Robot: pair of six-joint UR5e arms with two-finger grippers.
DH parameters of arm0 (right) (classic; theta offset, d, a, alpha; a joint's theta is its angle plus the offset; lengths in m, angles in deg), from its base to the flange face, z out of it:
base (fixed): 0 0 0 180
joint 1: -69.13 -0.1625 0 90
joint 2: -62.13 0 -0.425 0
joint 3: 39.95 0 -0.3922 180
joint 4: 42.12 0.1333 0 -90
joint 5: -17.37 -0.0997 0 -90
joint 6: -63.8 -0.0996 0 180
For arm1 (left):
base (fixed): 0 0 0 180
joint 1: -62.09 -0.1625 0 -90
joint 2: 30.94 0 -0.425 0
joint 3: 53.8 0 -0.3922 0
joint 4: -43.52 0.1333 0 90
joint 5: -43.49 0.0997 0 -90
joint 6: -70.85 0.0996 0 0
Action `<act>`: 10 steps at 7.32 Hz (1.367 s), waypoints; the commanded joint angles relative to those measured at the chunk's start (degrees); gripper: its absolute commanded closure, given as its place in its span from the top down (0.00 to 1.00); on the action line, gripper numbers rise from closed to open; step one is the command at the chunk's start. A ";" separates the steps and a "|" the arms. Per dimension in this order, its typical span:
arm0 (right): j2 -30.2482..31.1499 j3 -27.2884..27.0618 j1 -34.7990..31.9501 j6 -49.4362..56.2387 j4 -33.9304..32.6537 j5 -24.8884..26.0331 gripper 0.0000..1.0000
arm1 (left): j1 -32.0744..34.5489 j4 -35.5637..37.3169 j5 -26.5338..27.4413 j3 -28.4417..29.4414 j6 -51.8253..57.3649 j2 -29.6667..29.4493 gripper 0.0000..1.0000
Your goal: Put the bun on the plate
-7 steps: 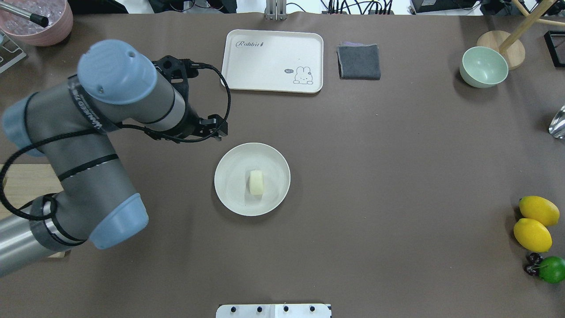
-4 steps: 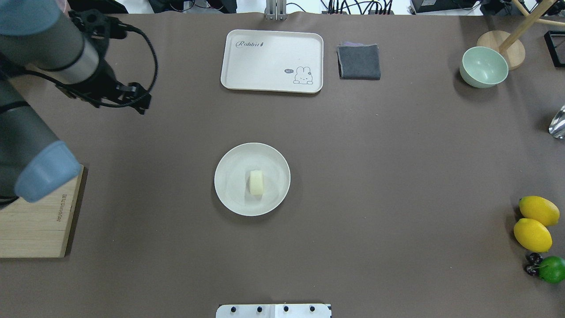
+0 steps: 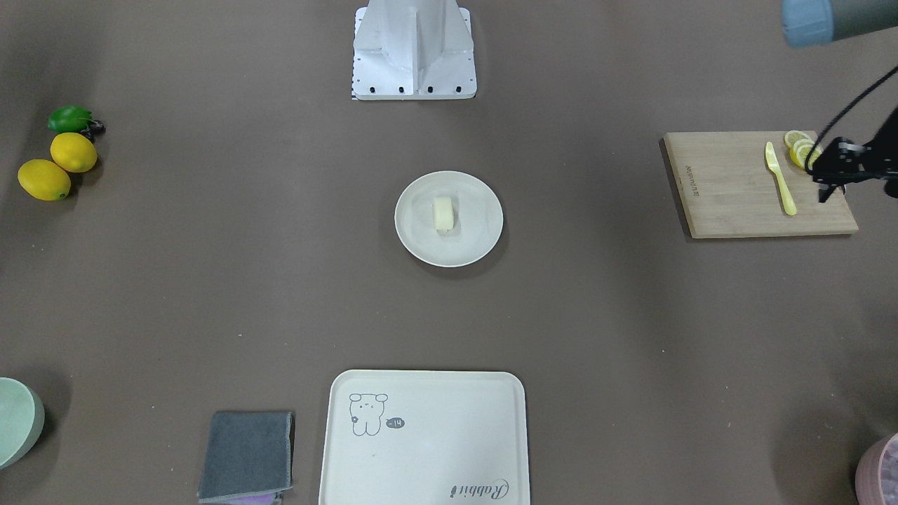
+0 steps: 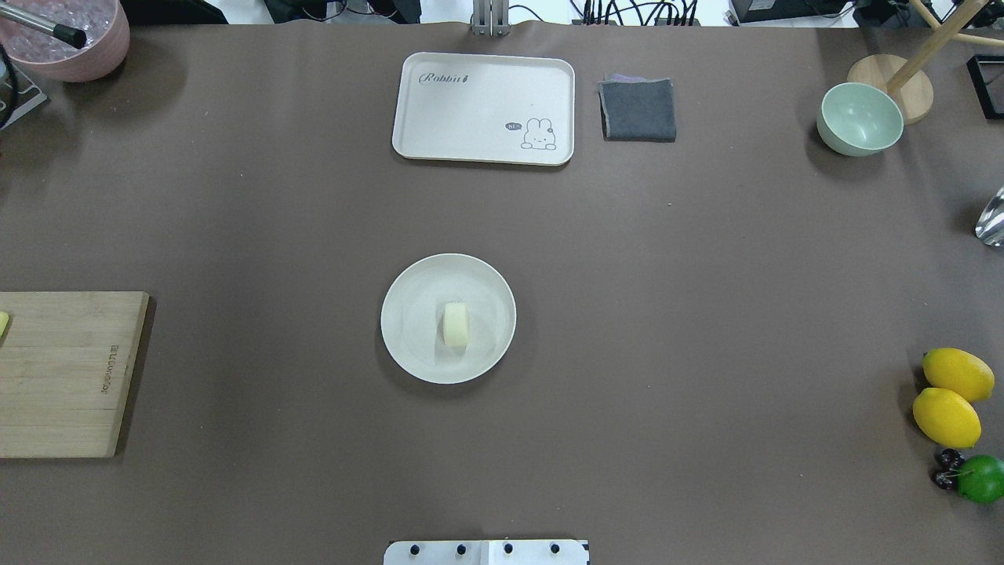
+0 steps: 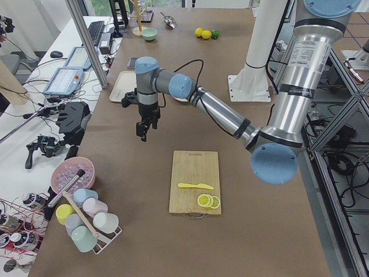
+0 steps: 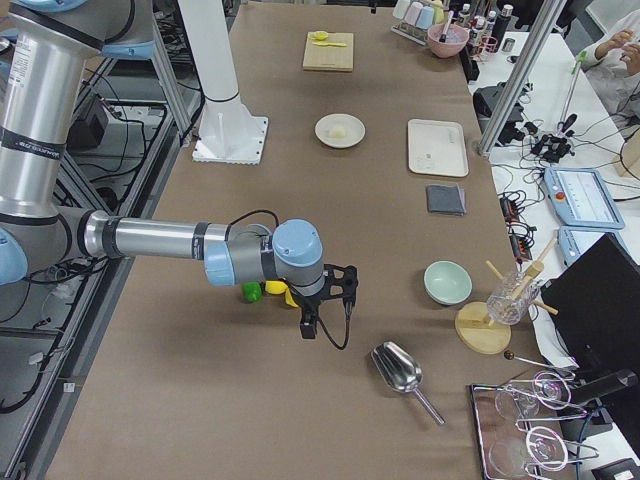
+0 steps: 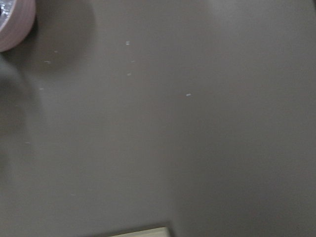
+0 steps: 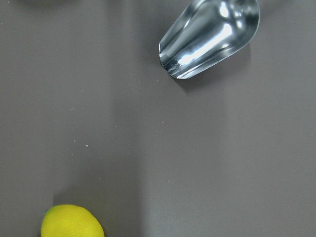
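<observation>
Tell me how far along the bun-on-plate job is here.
Done: the bun lies on the plate, near its middle, with neither gripper touching it. In hand: nothing. The left gripper hangs off by the cutting board, and the right gripper is near the lemons at the table's other end. Left: nothing visible; the placement looks complete.

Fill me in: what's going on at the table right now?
The bun lies near the middle of the plate, so the placing looks done. Nothing is touching either. The left gripper hangs above the table near the cutting board, far from the plate, with no object visible in it. The right gripper hangs at the other end of the table, near the metal scoop. The left gripper is open; whether the right one is open cannot be told.
</observation>
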 commanded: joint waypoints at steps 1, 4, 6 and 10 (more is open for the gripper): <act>0.00 0.37 0.00 0.00 -0.06 0.00 1.00 | 10.23 -4.31 -6.12 7.49 13.04 6.35 0.97; 0.00 0.63 0.00 0.00 -0.06 0.00 1.00 | 14.75 -21.61 -11.27 8.39 8.87 22.34 0.97; 0.00 0.63 0.00 0.00 0.02 0.00 1.00 | 14.94 -23.41 -11.36 7.51 2.60 21.77 0.97; -0.09 0.63 0.00 0.00 0.11 0.09 1.00 | 14.94 -24.64 -11.10 9.43 2.42 22.46 0.97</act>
